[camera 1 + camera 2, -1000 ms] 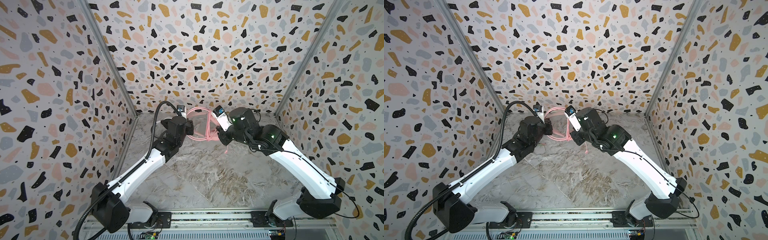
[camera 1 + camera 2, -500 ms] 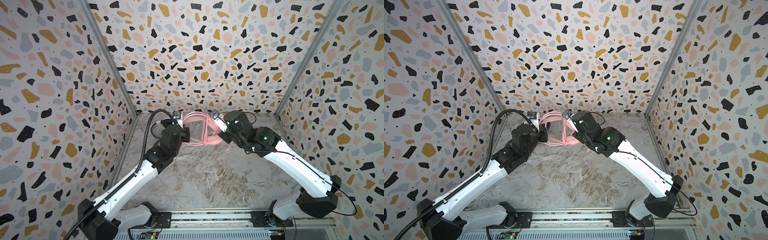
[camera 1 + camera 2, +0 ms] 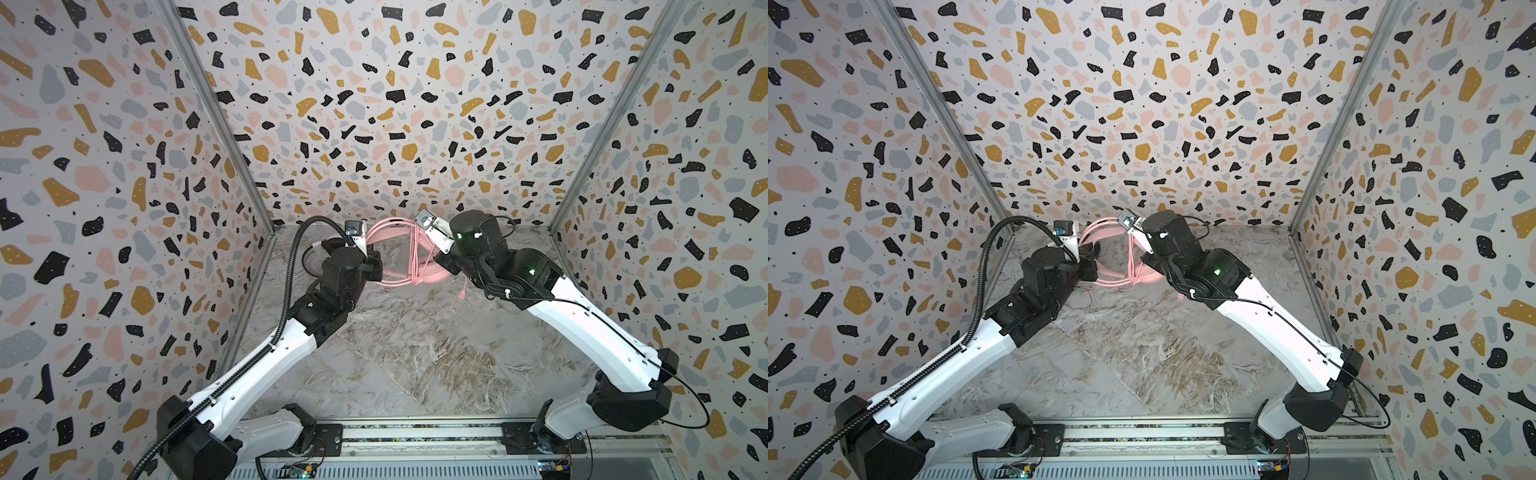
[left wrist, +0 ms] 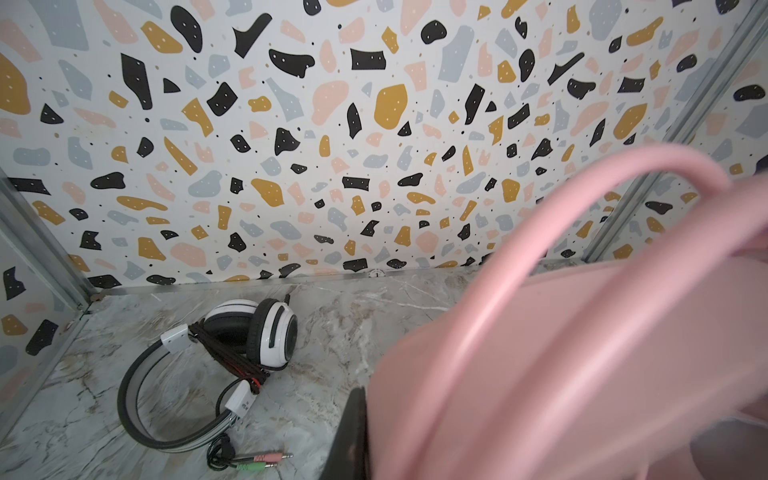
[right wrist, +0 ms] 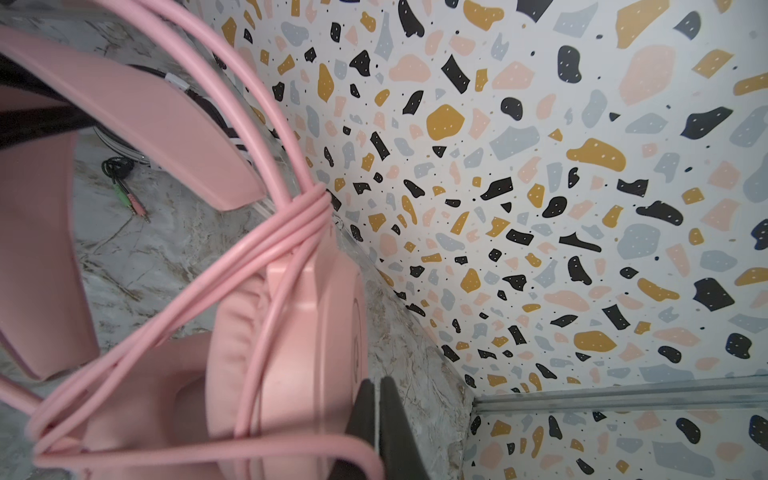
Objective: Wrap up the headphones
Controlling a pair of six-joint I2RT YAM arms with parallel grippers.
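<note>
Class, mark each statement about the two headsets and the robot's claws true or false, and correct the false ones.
1. The pink cable is wound several times around the pink headset. True.
2. Pink and green plugs lie on the marble surface by the white-and-black headset. True.
3. The left claw holds the white-and-black headset. False: it grips the pink headset.
4. The right claw stands wide open. False: it is shut, the pink cable running into it.

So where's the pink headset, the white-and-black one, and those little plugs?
pink headset (image 5: 328, 324): right wrist view, on its earcup shell.
white-and-black headset (image 4: 286, 332): left wrist view, on the white earcup.
plugs (image 4: 268, 456): left wrist view, on the pink one.
</note>
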